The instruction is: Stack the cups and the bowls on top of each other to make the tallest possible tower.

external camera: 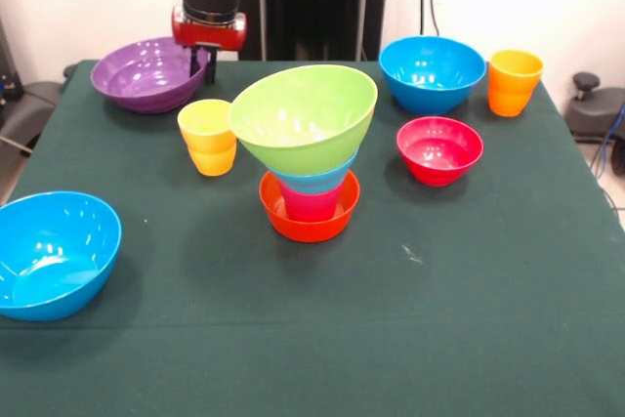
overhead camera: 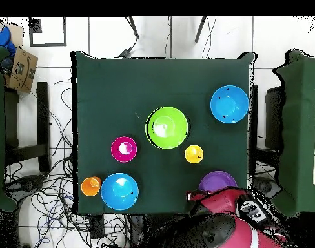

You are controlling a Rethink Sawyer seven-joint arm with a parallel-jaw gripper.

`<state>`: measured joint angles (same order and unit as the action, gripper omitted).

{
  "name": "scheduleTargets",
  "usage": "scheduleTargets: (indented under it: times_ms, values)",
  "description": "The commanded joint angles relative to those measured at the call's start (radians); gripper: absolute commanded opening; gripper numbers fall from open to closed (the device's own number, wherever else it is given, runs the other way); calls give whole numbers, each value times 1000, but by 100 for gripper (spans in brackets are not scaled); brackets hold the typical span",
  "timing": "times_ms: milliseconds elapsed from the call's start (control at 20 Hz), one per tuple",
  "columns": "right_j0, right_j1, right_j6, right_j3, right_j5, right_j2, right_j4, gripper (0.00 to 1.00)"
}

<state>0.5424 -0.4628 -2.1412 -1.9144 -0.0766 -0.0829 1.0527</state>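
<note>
The tower stands mid-table: an orange bowl (external camera: 309,224) as base, a red-pink cup (external camera: 311,204) in it, a light blue bowl (external camera: 314,182) on that, and a tilted lime green bowl (external camera: 305,114) on top. From overhead only the green bowl (overhead camera: 167,127) shows. My gripper (external camera: 205,63) hangs at the right rim of the purple bowl (external camera: 145,73) (overhead camera: 217,182), which rests on the table. A yellow cup (external camera: 208,136) (overhead camera: 193,154) stands between that bowl and the tower.
A blue bowl (external camera: 432,72) (overhead camera: 229,104), an orange cup (external camera: 513,82) (overhead camera: 91,186) and a small red bowl (external camera: 439,148) (overhead camera: 124,149) stand on the front view's right side. Another blue bowl (external camera: 54,251) (overhead camera: 119,191) sits near the front-left table edge.
</note>
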Motion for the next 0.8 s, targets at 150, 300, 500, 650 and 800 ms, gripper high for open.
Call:
scheduleTargets:
  times_ms: [150,300,500,650,800]
  values:
    - [-3,-32,38,-5,-112,173,-76,0]
    - [-44,-87,15,-21,-148,170,-125,0]
    - [-59,-126,27,-20,-197,173,-164,0]
    - [-70,-136,34,-10,-216,164,-174,0]
    - [-88,-152,32,-5,-239,151,-186,0]
